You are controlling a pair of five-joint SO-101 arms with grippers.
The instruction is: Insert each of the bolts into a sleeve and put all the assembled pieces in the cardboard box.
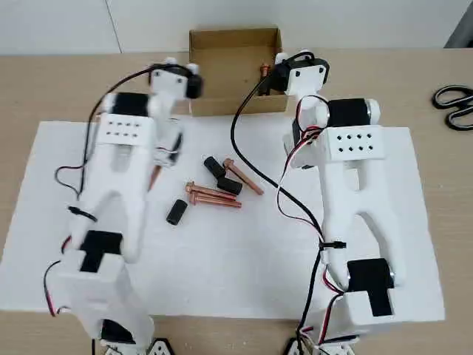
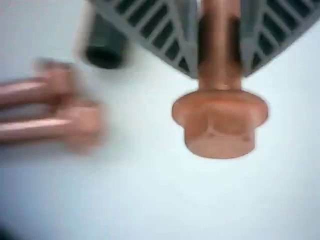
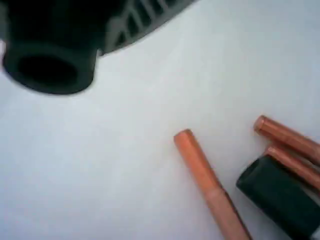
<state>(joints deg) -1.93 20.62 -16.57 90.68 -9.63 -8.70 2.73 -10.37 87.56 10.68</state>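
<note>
Nearest the lens in your left wrist view is the hexagonal flanged head of a copper bolt (image 2: 219, 120). Your left gripper (image 2: 219, 55) is closed on its shank, with a ribbed grey finger (image 2: 150, 25) on either side and the head projecting beyond the fingertips. In the high view this bolt shows beneath the left arm, over the white sheet (image 1: 222, 274), well short of the cardboard box (image 1: 222, 106). Your right gripper (image 3: 65, 25) is clamped on a black sleeve (image 3: 50, 65), whose open bore faces the right wrist camera, above the same sheet. Loose parts lie on the sheet in front of the box, between the two arms:
- a pair of bolts (image 1: 213, 195), side by side and touching
- a single bolt (image 1: 244, 177), slightly nearer the box than the pair
- a near sleeve (image 1: 214, 166), closest to the box
- a middle sleeve (image 1: 230, 186), just beside the pair's tips
- a far sleeve (image 1: 176, 213), farthest from the box

Inside the box, a copper piece (image 1: 264, 70) rests against a side wall; you cannot tell whether it carries a sleeve
</note>
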